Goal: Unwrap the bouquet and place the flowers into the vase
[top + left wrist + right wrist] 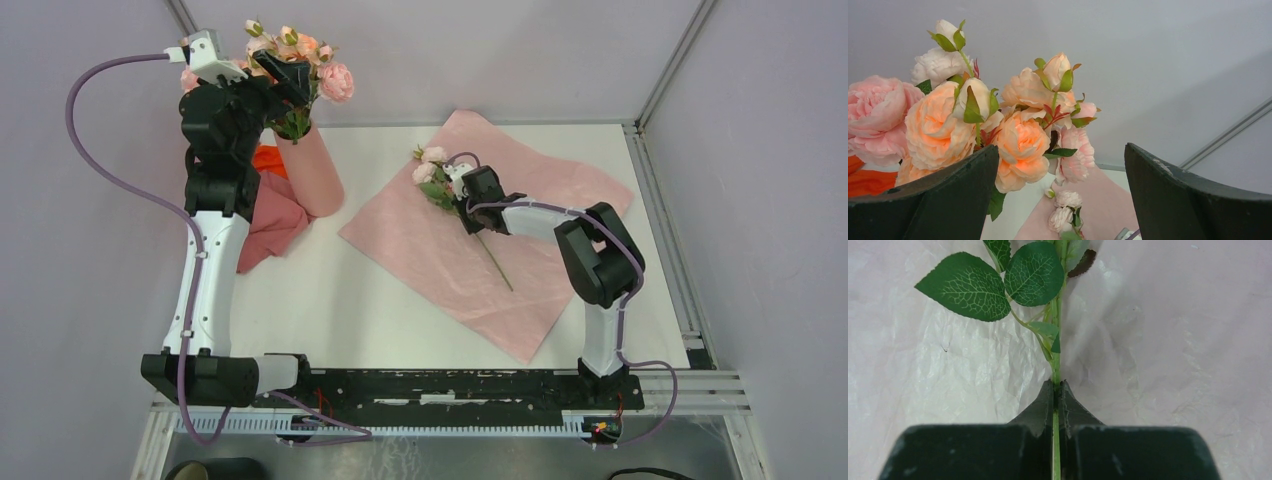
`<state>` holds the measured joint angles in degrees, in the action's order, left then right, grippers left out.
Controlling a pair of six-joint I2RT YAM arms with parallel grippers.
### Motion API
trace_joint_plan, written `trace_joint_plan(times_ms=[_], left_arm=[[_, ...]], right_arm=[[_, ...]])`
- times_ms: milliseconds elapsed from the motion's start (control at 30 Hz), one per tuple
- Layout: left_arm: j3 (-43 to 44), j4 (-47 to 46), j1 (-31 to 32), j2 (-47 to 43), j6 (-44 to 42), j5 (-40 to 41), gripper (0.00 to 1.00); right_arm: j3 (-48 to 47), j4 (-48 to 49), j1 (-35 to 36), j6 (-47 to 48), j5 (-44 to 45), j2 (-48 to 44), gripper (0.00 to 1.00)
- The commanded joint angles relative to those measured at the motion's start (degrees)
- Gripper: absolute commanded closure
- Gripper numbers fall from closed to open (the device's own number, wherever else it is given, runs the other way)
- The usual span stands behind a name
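Over on the left, the left hand (288, 82) hangs wide open and empty right against the flowers (300, 55) standing in the vase (312, 170). The vase sits at the back left of the desk (390, 330), beside the crumpled cloths (270, 225). Any careless sweep from that hand could snag a bloom and tip the tall vase. Further right, one rose (432, 170) lies on the pink sheet (560, 190), and the right hand (1058, 387) is pinched shut on its thin stem just below the leaves. I'd worry that the stem swivels in so narrow a pinch and the head droops. The crowded vase mouth could also turn the stem end aside.
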<state>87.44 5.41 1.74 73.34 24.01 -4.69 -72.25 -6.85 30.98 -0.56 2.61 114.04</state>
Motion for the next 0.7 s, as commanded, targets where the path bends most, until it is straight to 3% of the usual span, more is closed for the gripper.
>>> trace_joint_plan(times_ms=[0, 367, 667], left_arm=[[0.5, -3.2, 0.4, -2.6, 0.8, -1.9, 0.00], [3.0, -5.2, 3.6, -6.0, 1.5, -9.6, 0.00], [-7.4, -12.7, 16.6, -1.9, 3.3, -11.0, 0.00]], right_arm=[[1.3, 3.0, 0.1, 0.1, -0.9, -6.4, 1.00], [0.9, 6.4, 1.0, 1.6, -1.0, -22.0, 1.00], [1.8, 12.1, 3.1, 2.7, -1.0, -32.8, 1.00]])
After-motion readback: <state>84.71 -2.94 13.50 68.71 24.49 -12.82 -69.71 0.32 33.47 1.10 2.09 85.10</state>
